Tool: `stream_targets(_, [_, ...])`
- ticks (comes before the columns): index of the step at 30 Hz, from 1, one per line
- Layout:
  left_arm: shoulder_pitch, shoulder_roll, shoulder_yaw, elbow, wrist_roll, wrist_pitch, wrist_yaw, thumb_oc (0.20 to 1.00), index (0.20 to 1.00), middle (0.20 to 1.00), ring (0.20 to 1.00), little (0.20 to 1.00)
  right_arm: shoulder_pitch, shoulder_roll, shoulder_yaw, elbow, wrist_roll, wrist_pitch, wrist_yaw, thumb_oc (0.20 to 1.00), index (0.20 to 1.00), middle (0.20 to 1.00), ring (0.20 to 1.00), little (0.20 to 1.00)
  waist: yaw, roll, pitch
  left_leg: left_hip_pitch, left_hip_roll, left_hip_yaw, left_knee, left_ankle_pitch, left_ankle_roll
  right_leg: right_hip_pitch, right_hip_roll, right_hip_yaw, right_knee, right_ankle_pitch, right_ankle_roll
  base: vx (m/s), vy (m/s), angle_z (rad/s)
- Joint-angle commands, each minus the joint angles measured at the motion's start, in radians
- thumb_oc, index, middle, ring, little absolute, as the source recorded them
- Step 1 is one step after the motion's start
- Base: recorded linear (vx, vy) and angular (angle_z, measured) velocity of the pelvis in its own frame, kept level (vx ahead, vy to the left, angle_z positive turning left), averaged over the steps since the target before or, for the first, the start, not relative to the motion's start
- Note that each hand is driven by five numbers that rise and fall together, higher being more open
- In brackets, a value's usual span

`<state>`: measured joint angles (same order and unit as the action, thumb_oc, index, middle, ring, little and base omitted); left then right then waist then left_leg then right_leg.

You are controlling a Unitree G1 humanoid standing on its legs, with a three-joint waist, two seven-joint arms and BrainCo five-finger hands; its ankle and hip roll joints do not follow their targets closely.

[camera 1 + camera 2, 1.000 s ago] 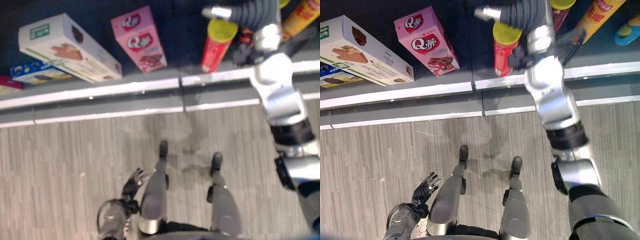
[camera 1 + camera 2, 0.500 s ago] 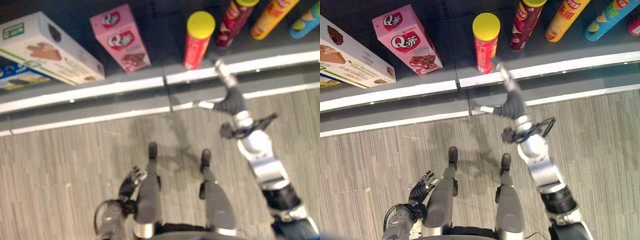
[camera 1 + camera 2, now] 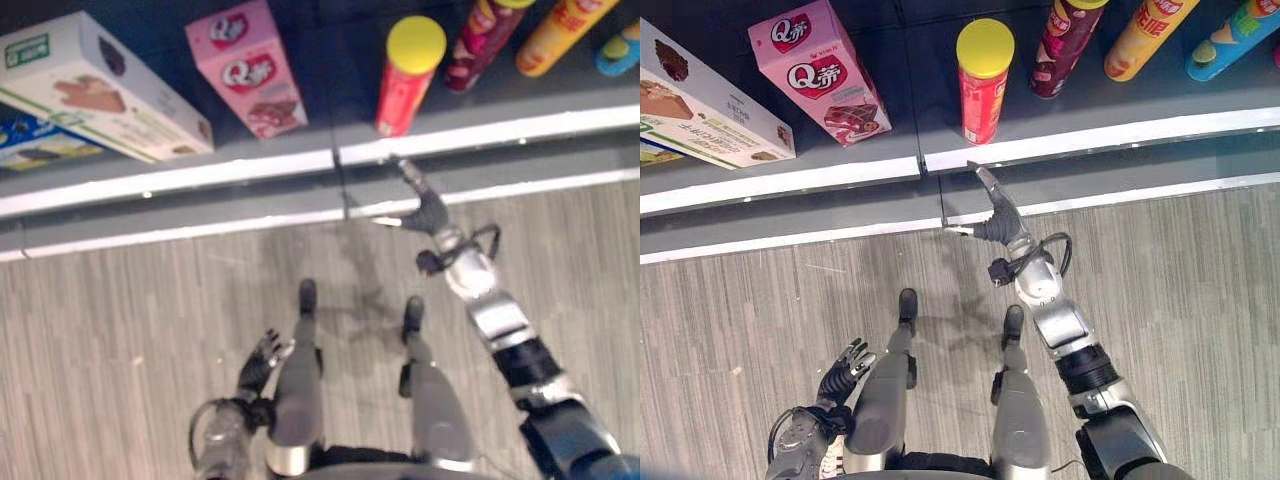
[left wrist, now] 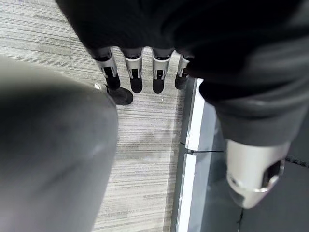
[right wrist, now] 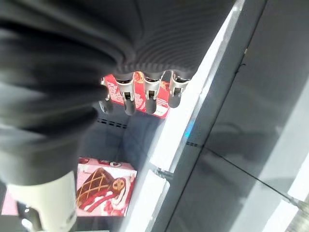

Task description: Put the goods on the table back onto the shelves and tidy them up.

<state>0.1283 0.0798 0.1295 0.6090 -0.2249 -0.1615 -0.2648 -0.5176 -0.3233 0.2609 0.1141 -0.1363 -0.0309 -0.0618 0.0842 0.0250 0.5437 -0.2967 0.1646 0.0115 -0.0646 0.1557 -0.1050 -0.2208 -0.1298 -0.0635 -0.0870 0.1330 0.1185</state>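
A: In the left eye view, where are the goods?
B: On the shelf [image 3: 250, 165]. I see a white box [image 3: 95, 85], a pink box [image 3: 245, 65] and a red can with a yellow lid [image 3: 410, 70], then more cans beside it. The right hand [image 3: 425, 210] is in front of the shelf edge, below the red can and apart from it.

A: And the right eye view?
B: The same scene. The right hand's fingers are straight and spread, and they hold nothing. The left hand [image 3: 845, 370] hangs beside the left thigh, fingers loosely open, also empty.

A: The left wrist view?
B: Fingers [image 4: 133, 72] relaxed in a row above the floor, with the shelf edge beside them.

A: The right wrist view?
B: Fingers [image 5: 147, 94] relaxed, nothing between them. Past them is the red can, and the pink box is lower.

A: So what is the step?
B: I think the hand is empty and free, so the next thing is to fetch another item; no table shows here. To do it well, draw the arm clear of the shelf edge without touching the red can, which stands upright and could tip.
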Motion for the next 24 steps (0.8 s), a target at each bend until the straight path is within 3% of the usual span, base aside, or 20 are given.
stream_targets(1, [0.119, 0.011, -0.021, 0.049, -0.007, -0.003, 0.002, 1.000, 1.000, 1.000, 1.000, 1.000, -0.054, -0.015, -0.017, -0.051, -0.001, -0.045, -0.036, 1.000, 1.000, 1.000, 1.000, 1.000, 0.028, 0.034, -0.024, 0.013, 0.032, -0.025, -0.023, -0.055, 0.025, 0.016, -0.082, 0.033, 0.132, -0.005, -0.045, 0.00, 0.000, 0.00])
stream_targets(16, [0.117, 0.008, -0.037, 0.043, -0.018, 0.000, 0.005, 1.000, 1.000, 1.000, 1.000, 1.000, -0.106, -0.039, -0.058, 0.052, 0.018, -0.042, -0.066, 1.000, 1.000, 1.000, 1.000, 1.000, 0.041, 0.040, -0.024, -0.036, 0.030, -0.033, -0.023, -0.052, 0.023, -0.011, -0.087, 0.024, 0.125, 0.003, -0.044, 0.00, 0.004, 0.01])
stream_targets(24, [0.132, 0.006, -0.037, 0.027, -0.034, 0.000, 0.001, 1.000, 1.000, 1.000, 1.000, 1.000, -0.046, -0.055, -0.167, 0.055, 0.023, -0.025, -0.117, 1.000, 1.000, 1.000, 1.000, 1.000, 0.032, 0.028, -0.024, -0.049, 0.031, -0.037, -0.023, -0.054, 0.022, -0.026, -0.088, 0.025, 0.123, 0.005, -0.046, 0.00, 0.002, 0.00])
